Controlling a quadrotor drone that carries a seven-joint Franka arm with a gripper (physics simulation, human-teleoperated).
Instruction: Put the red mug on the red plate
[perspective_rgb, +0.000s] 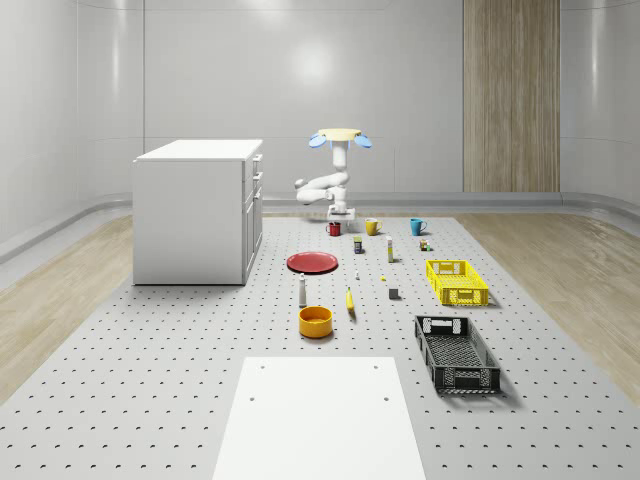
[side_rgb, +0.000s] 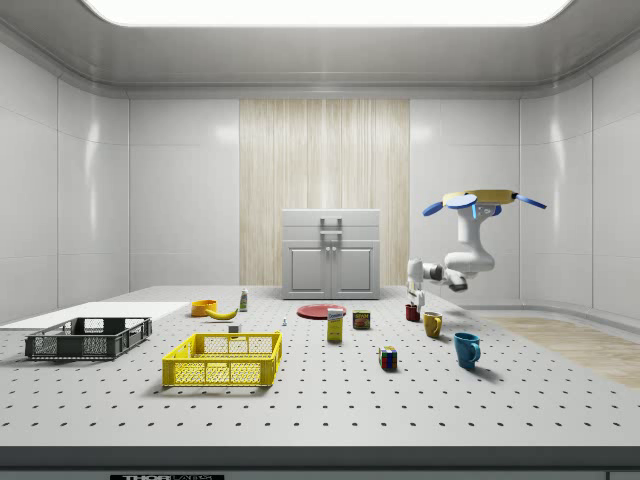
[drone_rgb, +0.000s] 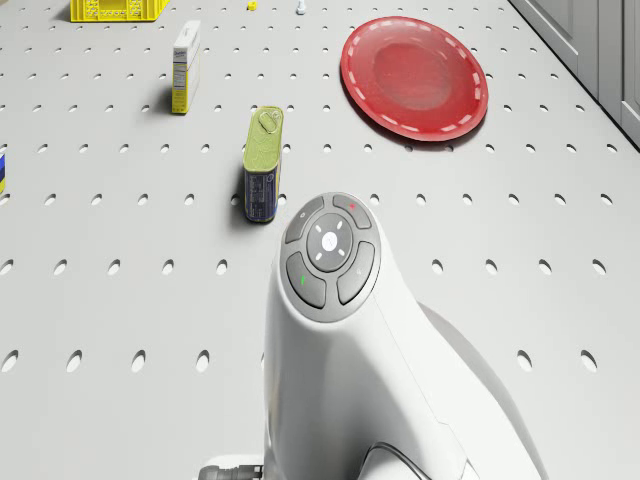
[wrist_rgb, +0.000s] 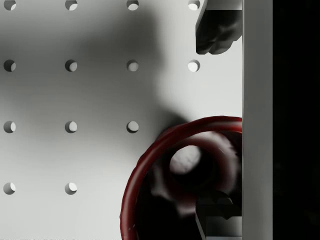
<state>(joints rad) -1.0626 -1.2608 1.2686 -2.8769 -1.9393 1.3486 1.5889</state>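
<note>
The red mug (perspective_rgb: 334, 229) stands upright on the perforated table beyond the red plate (perspective_rgb: 313, 262), and the two are apart. The drone (perspective_rgb: 339, 138) hovers above the mug, with its white arm bent down to it. My gripper (perspective_rgb: 338, 217) sits right over the mug (side_rgb: 412, 312) and is open. In the wrist view I look down into the mug (wrist_rgb: 150, 165). The gripper (wrist_rgb: 217, 125) straddles its rim, one finger outside the wall and the other over the opening. The drone view has the red plate (drone_rgb: 414, 77) ahead of the arm (drone_rgb: 330, 300).
A white cabinet (perspective_rgb: 197, 210) stands at the whole-scene view's left. A yellow mug (perspective_rgb: 371, 227) and a blue mug (perspective_rgb: 417, 226) are right of the red mug. A tin can (drone_rgb: 263, 163), a small box (drone_rgb: 185, 66), a yellow crate (perspective_rgb: 456, 281), a black crate (perspective_rgb: 456, 352) and an orange bowl (perspective_rgb: 315, 321) lie nearer.
</note>
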